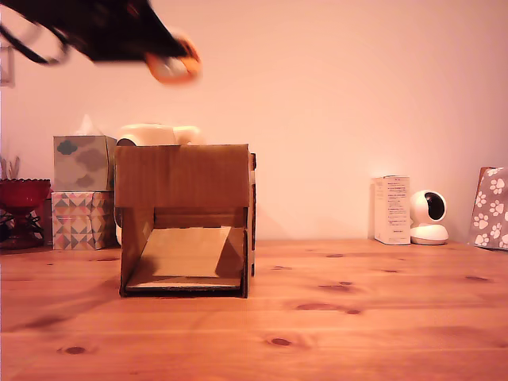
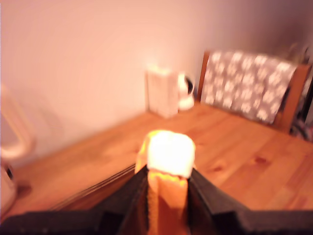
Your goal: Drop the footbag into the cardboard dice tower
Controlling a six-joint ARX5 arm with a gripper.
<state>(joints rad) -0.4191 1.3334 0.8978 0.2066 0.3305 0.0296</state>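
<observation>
High at the exterior view's upper left, my gripper (image 1: 168,65) is shut on the footbag (image 1: 175,67), an orange and white ball blurred by motion. It hangs well above the cardboard dice tower (image 1: 184,175), a brown box on the wooden table (image 1: 357,317) whose front opening shows a sloped ramp (image 1: 186,252). In the wrist view the footbag (image 2: 167,156) glows orange and white, pinched between my two dark fingers (image 2: 208,196). The tower's top edge (image 2: 98,188) shows as a blurred dark strip behind the left finger.
Two patterned tissue boxes (image 1: 83,190) and a red bowl (image 1: 22,193) stand at the exterior view's left, behind the tower. A white carton (image 1: 392,209), a small white camera (image 1: 429,216) and a paw-print cloth on a chair (image 1: 490,208) sit at the right.
</observation>
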